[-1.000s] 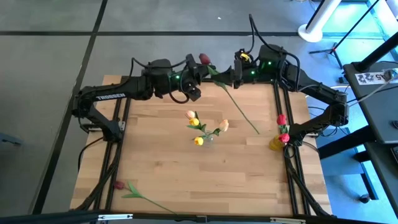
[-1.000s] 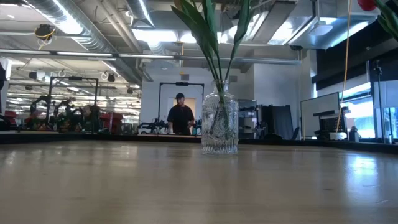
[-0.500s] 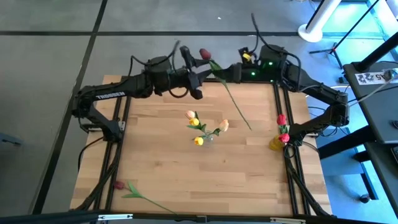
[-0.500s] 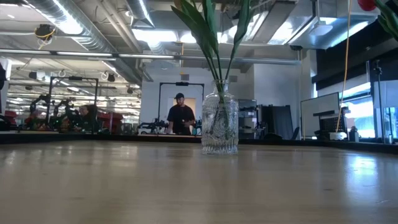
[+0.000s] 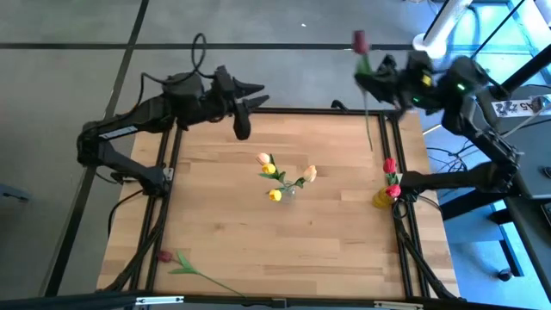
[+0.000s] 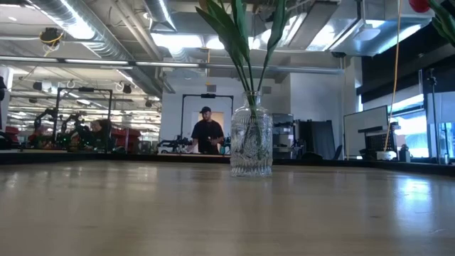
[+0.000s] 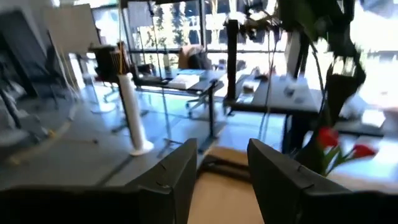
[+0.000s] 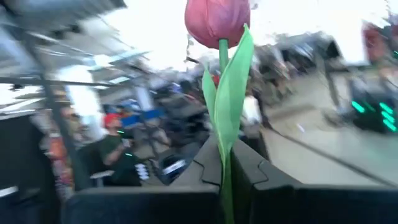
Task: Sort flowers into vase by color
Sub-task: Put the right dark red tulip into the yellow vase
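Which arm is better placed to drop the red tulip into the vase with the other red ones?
The right. Its gripper is shut on the red tulip above the table's far right corner, near the yellow vase holding red tulips at the right edge. The left gripper is open, empty, farther away.

1. The right gripper (image 5: 366, 73), dark black, was clamped on a tulip (image 8: 217, 22) with a dusty red head and a bright green stem and leaf.
2. The middle vase (image 6: 252, 135) was clear ribbed glass, with yellow and peach heads (image 5: 274, 170).
3. The vase on the right edge (image 5: 382, 199) looked yellow, with two red blooms (image 5: 391, 178).
4. The table (image 5: 224, 224) was pale wood planks.
5. A dark maroon tulip (image 5: 165, 257) lay in the near left corner.
6. The left gripper (image 5: 244, 95) was black too.
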Controlling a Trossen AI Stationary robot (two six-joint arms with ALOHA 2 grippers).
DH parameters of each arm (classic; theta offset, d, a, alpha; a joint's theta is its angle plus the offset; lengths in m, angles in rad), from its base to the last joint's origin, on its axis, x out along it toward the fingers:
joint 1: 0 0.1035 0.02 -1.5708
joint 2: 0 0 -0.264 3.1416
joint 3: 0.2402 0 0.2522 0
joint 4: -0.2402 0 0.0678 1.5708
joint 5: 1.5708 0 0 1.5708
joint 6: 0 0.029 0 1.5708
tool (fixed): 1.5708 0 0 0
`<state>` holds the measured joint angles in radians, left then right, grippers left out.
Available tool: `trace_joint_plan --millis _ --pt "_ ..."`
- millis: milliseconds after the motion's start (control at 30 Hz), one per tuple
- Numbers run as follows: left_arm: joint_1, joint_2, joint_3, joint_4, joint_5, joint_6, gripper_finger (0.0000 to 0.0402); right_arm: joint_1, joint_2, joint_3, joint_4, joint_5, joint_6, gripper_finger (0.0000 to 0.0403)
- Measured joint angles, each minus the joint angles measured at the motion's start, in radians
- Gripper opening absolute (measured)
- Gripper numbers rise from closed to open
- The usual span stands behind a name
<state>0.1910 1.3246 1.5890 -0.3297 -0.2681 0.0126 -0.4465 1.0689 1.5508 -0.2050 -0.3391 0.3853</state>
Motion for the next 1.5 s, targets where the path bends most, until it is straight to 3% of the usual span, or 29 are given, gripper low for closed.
trace_joint_plan --millis 167,333,433,500,700,833,1033,1333,1500 --pt "-0.026 -0.054 0.0 0.009 -0.002 -0.262 0.0128 0.0 -0.147 -0.194 0.165 -0.091 -0.101 0.0005" --pt "-0.087 -0.095 0.0 0.05 -0.047 -0.388 0.0119 0.0 -0.259 -0.289 0.229 -0.138 -0.156 0.0007" --pt "-0.129 -0.097 0.0 0.057 -0.11 -0.403 0.0115 0.0 -0.32 -0.29 0.189 -0.222 -0.145 0.0007" --pt "-0.152 -0.097 0.0 0.057 -0.162 -0.403 0.0114 0.001 -0.364 -0.29 0.149 -0.226 -0.095 0.0007" --pt "-0.186 -0.089 0.0 0.053 -0.251 -0.409 0.0114 0.001 -0.516 -0.369 0.109 -0.22 -0.153 0.0008" --pt "-0.189 -0.092 0.0 0.053 -0.255 -0.453 0.0114 0.001 -0.603 -0.464 0.104 -0.263 -0.147 0.0008" --pt "-0.206 -0.091 0.0 0.053 -0.264 -0.457 0.0114 0.001 -0.706 -0.574 0.104 -0.444 -0.136 0.0008" --pt "-0.242 -0.089 0.0 0.072 -0.275 -0.458 0.0114 0.001 -0.835 -0.723 0.103 -0.484 -0.147 0.0005" --pt "-0.273 -0.086 0.0 0.157 -0.275 -0.456 0.0114 0.001 -0.901 -0.738 0.09 -0.499 -0.178 0.0004"
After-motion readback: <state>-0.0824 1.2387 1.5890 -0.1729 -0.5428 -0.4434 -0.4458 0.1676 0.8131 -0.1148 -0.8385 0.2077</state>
